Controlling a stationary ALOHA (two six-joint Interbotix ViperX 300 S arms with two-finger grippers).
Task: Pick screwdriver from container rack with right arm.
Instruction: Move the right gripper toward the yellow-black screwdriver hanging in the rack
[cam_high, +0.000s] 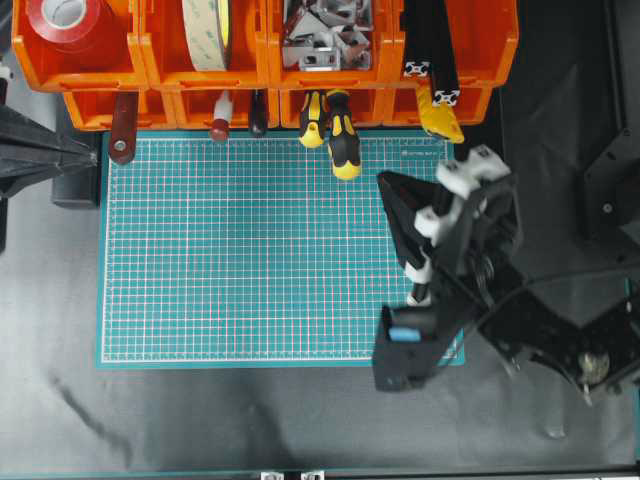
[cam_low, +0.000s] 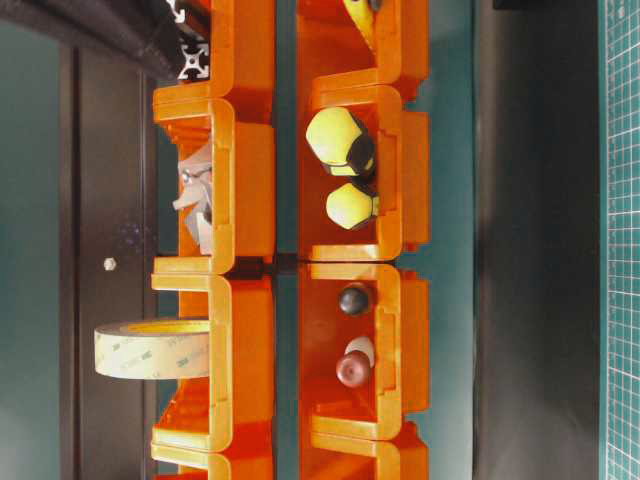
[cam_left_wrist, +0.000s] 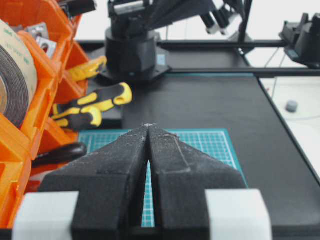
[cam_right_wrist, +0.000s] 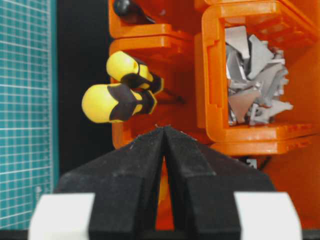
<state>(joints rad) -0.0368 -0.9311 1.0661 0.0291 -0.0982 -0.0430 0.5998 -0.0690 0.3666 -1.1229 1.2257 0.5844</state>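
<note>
Screwdriver (cam_high: 343, 143): chunky yellow-black handle jutting from container rack (cam_high: 100, 70); right end effector (cam_high: 385, 182) clenched, empty.

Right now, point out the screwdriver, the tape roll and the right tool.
screwdriver (cam_high: 344, 142): overhead view, on its handle.
tape roll (cam_high: 207, 30): overhead view, on its outer edge.
right tool (cam_right_wrist: 164, 128): right wrist view, at the shut fingertips.

I see a black counter (cam_high: 250, 420) carrying a green gridded mat (cam_high: 260, 250) laid flat in the middle. The orange rack (cam_high: 150, 70) stands along the mat's far edge, wider than the mat. A small grey knob (cam_left_wrist: 292, 106) sits on the pale surface beyond the counter's edge, well apart from the mat
</note>
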